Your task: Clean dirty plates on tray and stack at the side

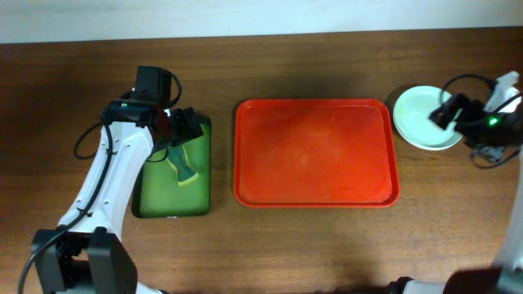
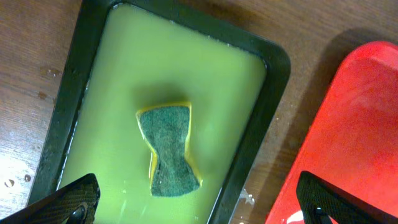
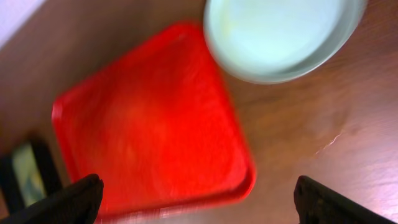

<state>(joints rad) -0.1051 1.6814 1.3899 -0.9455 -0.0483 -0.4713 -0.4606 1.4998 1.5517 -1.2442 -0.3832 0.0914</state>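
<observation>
The red tray [image 1: 316,153] lies at the table's middle with nothing on it; it also shows in the right wrist view [image 3: 149,118] and at the right edge of the left wrist view [image 2: 348,124]. A pile of pale mint plates [image 1: 419,117] sits on the table just right of the tray, also in the right wrist view [image 3: 283,34]. My right gripper [image 3: 199,199] is open and empty, raised near the plates. My left gripper [image 2: 199,205] is open and empty above the green tray, over a sponge [image 2: 169,149].
A green tray with a dark rim [image 1: 173,204] lies left of the red tray and holds the green-and-yellow sponge [image 1: 185,167]. Bare wooden table surrounds both trays. Cables run by the right arm [image 1: 490,114].
</observation>
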